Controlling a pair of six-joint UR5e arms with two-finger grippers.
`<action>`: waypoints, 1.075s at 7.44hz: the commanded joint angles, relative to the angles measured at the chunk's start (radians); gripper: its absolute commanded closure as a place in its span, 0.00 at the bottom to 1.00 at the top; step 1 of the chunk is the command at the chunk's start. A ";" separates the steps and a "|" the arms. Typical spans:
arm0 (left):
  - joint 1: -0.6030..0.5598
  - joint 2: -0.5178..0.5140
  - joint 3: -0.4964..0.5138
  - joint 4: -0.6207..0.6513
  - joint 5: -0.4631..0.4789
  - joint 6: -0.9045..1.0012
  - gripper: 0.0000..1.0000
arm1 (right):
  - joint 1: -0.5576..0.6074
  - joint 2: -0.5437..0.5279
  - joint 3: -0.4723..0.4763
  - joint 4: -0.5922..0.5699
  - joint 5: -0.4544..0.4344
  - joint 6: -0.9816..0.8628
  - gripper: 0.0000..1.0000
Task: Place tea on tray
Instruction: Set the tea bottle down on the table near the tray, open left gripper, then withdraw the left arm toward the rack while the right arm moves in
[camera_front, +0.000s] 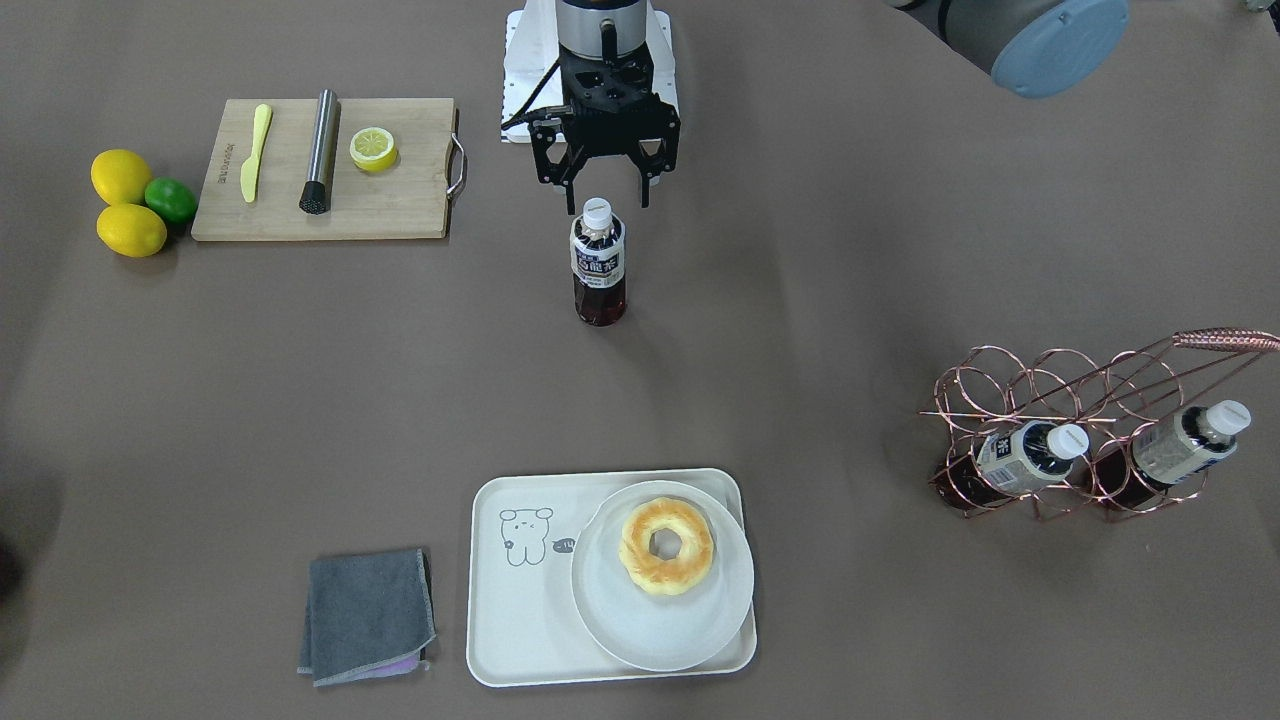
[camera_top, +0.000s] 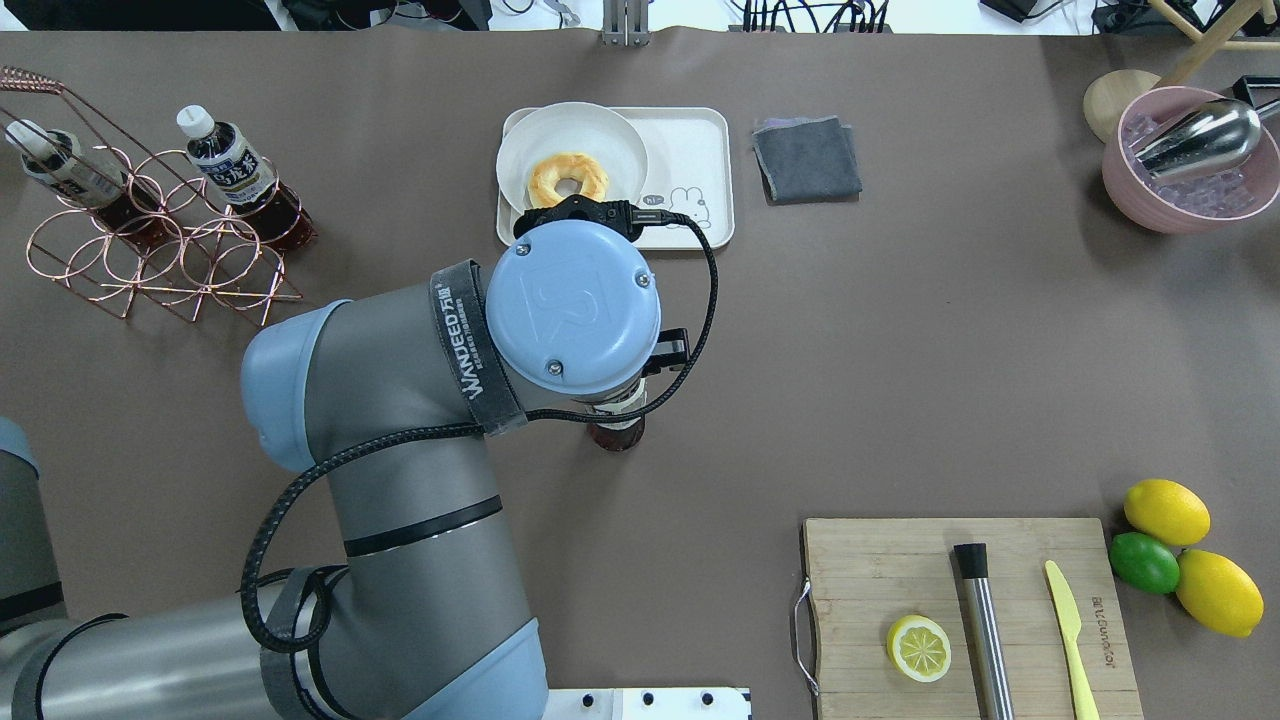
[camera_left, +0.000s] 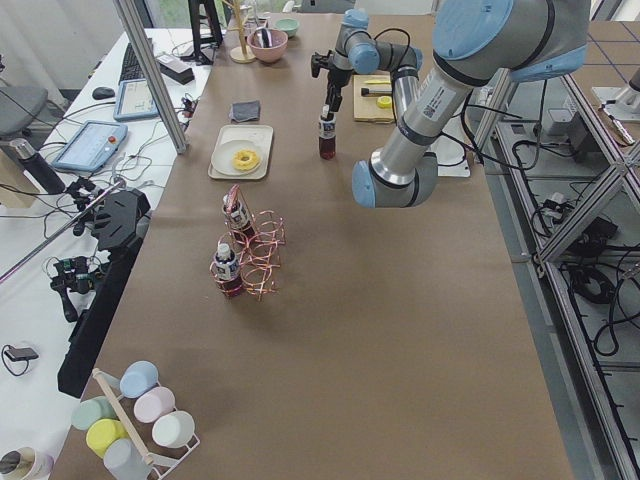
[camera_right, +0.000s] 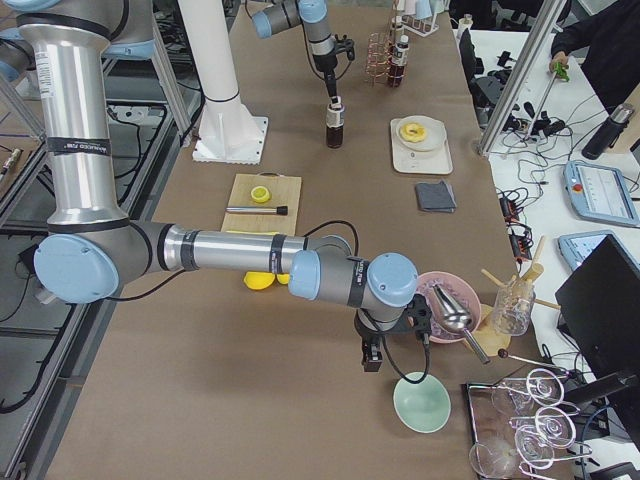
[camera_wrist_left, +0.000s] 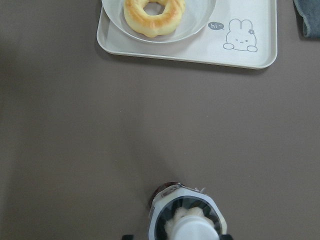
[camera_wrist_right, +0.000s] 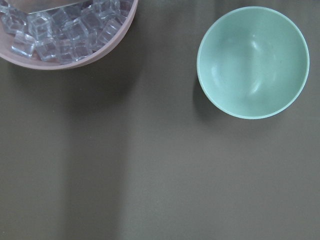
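A tea bottle (camera_front: 599, 265) with a white cap stands upright on the brown table, mid-table, apart from the tray. My left gripper (camera_front: 610, 200) is open just above it, with one finger on each side of the cap and not closed on it. In the left wrist view the bottle (camera_wrist_left: 185, 220) is directly below. The cream tray (camera_front: 520, 620) with the rabbit drawing lies farther from the robot and carries a round plate (camera_front: 610, 610) with a doughnut (camera_front: 666, 546). Two more tea bottles (camera_front: 1030, 455) lie in a copper wire rack (camera_front: 1010, 385). My right gripper (camera_right: 372, 355) shows only in the exterior right view, so I cannot tell whether it is open or shut.
A grey cloth (camera_front: 368, 615) lies beside the tray. A wooden cutting board (camera_front: 400, 205) holds a yellow knife, a metal muddler and a lemon half. Lemons and a lime (camera_front: 170, 198) lie next to it. A pink ice bowl (camera_wrist_right: 65, 30) and a green bowl (camera_wrist_right: 252, 60) are under the right wrist.
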 joint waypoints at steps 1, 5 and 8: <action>-0.008 0.001 -0.064 0.011 -0.006 0.075 0.02 | 0.006 0.029 0.014 -0.002 0.003 0.018 0.00; -0.133 0.197 -0.203 0.014 -0.017 0.299 0.02 | -0.059 0.122 0.133 -0.011 0.074 0.323 0.00; -0.155 0.359 -0.200 -0.181 0.090 0.308 0.02 | -0.147 0.183 0.207 -0.011 0.074 0.492 0.00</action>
